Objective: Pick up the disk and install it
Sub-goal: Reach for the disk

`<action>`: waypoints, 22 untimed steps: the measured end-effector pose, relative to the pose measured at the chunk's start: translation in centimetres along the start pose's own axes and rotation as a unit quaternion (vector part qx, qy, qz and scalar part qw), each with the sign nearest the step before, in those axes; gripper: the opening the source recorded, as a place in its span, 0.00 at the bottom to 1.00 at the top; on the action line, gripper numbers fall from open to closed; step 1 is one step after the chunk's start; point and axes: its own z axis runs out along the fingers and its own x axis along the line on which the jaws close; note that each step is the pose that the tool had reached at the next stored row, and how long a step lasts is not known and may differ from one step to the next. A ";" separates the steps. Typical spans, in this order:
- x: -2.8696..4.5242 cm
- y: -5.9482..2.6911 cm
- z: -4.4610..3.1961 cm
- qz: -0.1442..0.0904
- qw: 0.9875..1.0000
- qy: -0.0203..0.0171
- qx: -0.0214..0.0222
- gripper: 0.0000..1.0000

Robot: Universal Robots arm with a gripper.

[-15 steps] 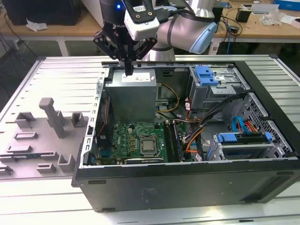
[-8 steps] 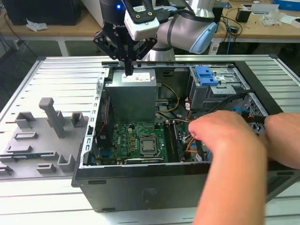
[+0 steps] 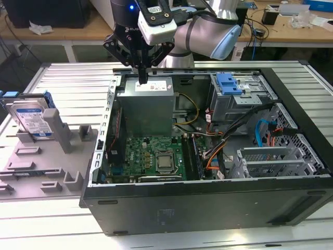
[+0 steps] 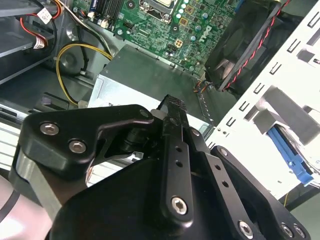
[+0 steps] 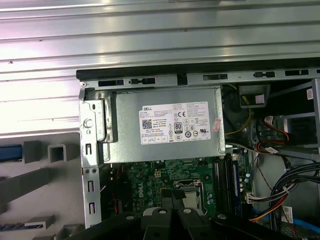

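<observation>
Open computer case [image 3: 208, 203], its power supply [image 3: 148, 107] directly under the gripper [image 3: 141, 78], which hangs clenched and empty; the disk [image 3: 32, 120] stands on edge well outside the case, towards the exterior view's left. Pick-up seemingly not yet begun: it would call for crossing there with an opened grip

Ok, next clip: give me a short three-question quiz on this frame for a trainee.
1. True or false: the gripper is holding the disk.
2. In the exterior view, the gripper hangs over: A) the grey metal box with a white label; B) the motherboard; C) the blue latch.
3. Fill in: the disk stands on edge in a grey ____ outside the computer case, at the exterior view's left.
Key: 1 false; 2 A; 3 holder.
</observation>
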 end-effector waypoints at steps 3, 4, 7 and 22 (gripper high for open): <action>0.00 0.00 0.00 0.000 1.000 0.000 0.000 0.11; 0.00 0.00 0.00 0.000 1.000 0.000 0.000 0.11; 0.00 0.00 0.00 0.000 1.000 0.000 0.000 0.11; 4.72 -0.26 -0.08 0.000 1.000 0.000 0.000 0.11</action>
